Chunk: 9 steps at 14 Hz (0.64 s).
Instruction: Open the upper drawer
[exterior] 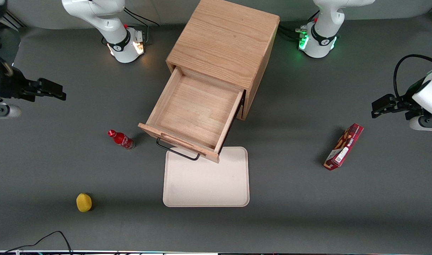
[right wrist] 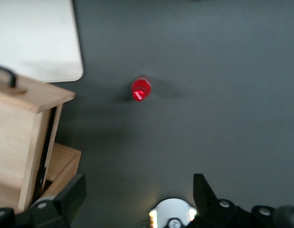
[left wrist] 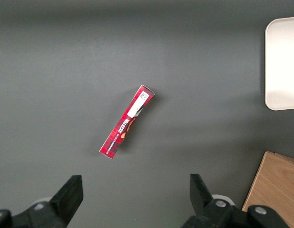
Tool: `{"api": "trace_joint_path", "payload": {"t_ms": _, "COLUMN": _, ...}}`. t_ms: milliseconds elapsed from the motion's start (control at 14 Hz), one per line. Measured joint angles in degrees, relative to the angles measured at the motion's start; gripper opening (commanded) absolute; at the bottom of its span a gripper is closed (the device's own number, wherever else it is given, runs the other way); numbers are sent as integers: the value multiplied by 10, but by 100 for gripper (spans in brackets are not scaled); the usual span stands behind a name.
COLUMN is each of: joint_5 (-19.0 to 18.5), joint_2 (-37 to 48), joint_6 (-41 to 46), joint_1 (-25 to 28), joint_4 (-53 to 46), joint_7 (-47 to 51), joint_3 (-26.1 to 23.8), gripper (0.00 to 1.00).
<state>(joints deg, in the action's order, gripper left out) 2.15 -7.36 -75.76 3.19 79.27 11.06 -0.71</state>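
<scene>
**Jaws spread and empty, upper drawer pulled out**

The jaws of the right arm's gripper (exterior: 56, 91) stand wide apart with nothing between them, hanging above bare desk (exterior: 78, 159) at the working arm's end, well apart from the cabinet (exterior: 224, 46). In the right wrist view the gripper (right wrist: 137, 197) shows its two black fingers (right wrist: 66, 199) spread, with a red bottle, part of the drawer and a pale tray also in view.

The upper drawer (exterior: 196, 109) is drawn well out of the wooden cabinet, toward the front camera; its inside is bare wood. Its black bar handle (exterior: 177, 150) sticks out from the drawer front and overhangs the edge of a pale tray (exterior: 206, 184), which lies flat on the desk nearer the camera than the cabinet.

A small red bottle (exterior: 121, 139) stands just beside the drawer front, toward the working arm's end. A yellow, rounded object (exterior: 84, 202) sits nearer the camera than the bottle, well apart from it. Toward the parked arm's end lies a red snack box (exterior: 344, 146), alone on the desk.
</scene>
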Motion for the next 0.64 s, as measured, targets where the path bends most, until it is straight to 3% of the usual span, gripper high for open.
{"api": "trace_joint_path", "payload": {"t_ms": 286, "joint_5": 3, "joint_2": 120, "joint_6": -153, "joint_1": 4, "joint_4": 209, "joint_7": 30, "joint_3": 0, "gripper": 100}}
{"api": "trace_joint_path", "payload": {"t_ms": 643, "joint_5": 1, "joint_2": 166, "joint_6": -171, "joint_1": 3, "joint_4": 241, "joint_7": 30, "joint_3": 39, "gripper": 100}}
